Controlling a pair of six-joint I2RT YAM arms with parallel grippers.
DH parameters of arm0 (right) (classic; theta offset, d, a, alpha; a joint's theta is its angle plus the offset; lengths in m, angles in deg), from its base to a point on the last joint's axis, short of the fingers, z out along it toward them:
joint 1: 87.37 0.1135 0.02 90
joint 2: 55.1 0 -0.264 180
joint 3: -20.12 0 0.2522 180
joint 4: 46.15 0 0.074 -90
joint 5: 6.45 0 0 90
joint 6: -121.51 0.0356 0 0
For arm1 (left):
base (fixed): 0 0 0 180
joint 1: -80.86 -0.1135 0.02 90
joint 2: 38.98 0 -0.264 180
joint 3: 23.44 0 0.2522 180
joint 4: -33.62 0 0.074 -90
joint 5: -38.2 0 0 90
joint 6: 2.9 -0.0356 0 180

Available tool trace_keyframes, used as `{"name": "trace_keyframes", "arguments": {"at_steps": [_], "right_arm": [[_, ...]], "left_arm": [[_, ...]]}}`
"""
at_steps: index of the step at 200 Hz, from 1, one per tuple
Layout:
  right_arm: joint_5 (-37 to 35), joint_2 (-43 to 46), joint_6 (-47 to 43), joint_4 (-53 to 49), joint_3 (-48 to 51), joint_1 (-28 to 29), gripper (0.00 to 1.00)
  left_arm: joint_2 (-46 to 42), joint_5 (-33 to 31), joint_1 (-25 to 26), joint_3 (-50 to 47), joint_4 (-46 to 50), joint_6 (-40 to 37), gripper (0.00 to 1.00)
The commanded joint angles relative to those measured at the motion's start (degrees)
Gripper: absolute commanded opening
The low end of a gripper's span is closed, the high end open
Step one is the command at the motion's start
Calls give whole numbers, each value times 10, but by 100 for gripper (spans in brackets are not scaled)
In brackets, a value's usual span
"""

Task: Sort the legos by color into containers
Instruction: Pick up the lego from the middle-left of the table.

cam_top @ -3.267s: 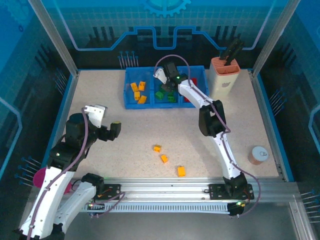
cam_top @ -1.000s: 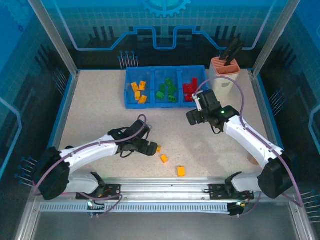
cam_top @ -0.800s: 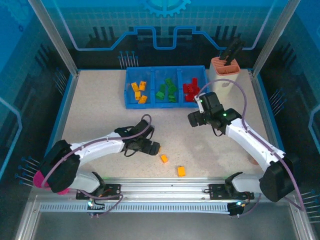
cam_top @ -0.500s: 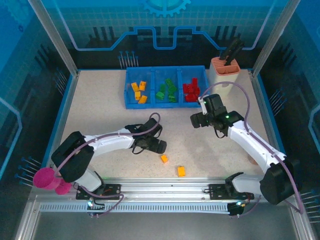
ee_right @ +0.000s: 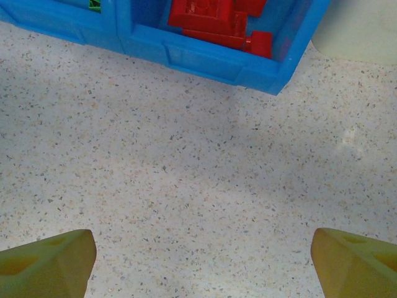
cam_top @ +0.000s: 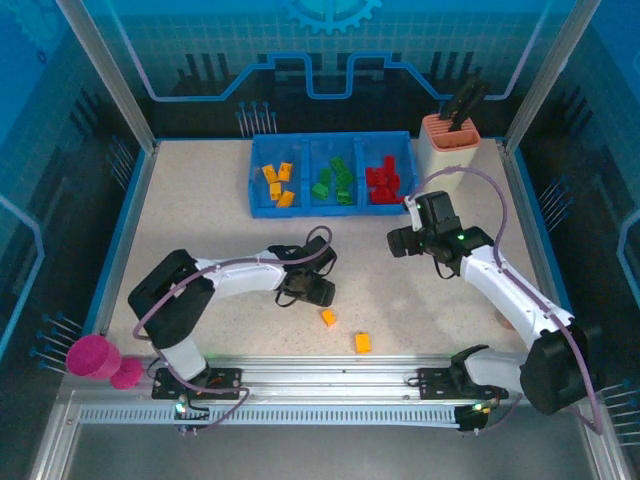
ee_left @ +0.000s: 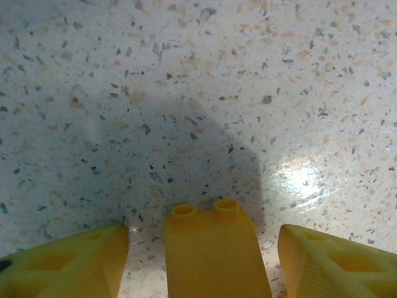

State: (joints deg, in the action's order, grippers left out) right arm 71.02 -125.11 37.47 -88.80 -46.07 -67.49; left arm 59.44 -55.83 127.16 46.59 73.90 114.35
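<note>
left wrist: lego [ee_left: 211, 257] lies lengthwise, studs pointing away, between spread fingers [ee_left: 68, 261].

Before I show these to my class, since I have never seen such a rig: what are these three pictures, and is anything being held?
Two robot arms are bolted at the near edge of a speckled table. The wide picture looks down from above and behind them; the other two come from a camera on each wrist. At the far side, a blue tray holds orange-yellow bricks, green bricks and red bricks, one color per compartment. Two loose orange bricks lie on the table. The left arm's fingers are open on either side of a third orange brick, with gaps on both sides, so it is not gripped. The right arm's fingers are open above bare table near the red compartment, holding nothing.
</note>
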Motion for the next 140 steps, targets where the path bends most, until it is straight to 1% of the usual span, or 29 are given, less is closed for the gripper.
{"name": "trace_keyframes", "arguments": {"at_steps": [1,23,38,52,70,100,118,140], "right_arm": [[14,9,-6,15,3,-10,90],[18,7,-6,19,4,-13,90],[20,6,-5,20,4,-15,90],[23,4,-5,19,4,-15,90],[27,5,-5,17,3,-16,90],[31,4,-4,17,4,-16,90],[35,1,-2,21,5,-17,90],[44,-5,1,27,4,-18,90]], "left_arm": [[14,8,6,20,24,7,59],[22,6,7,29,34,7,47],[23,1,8,31,41,7,40],[19,-5,7,33,48,8,36],[3,-6,-1,40,54,8,34],[-55,-18,-48,86,74,-18,33],[-78,-52,-90,133,85,-63,33],[-75,-93,-148,197,82,-118,34]]}}
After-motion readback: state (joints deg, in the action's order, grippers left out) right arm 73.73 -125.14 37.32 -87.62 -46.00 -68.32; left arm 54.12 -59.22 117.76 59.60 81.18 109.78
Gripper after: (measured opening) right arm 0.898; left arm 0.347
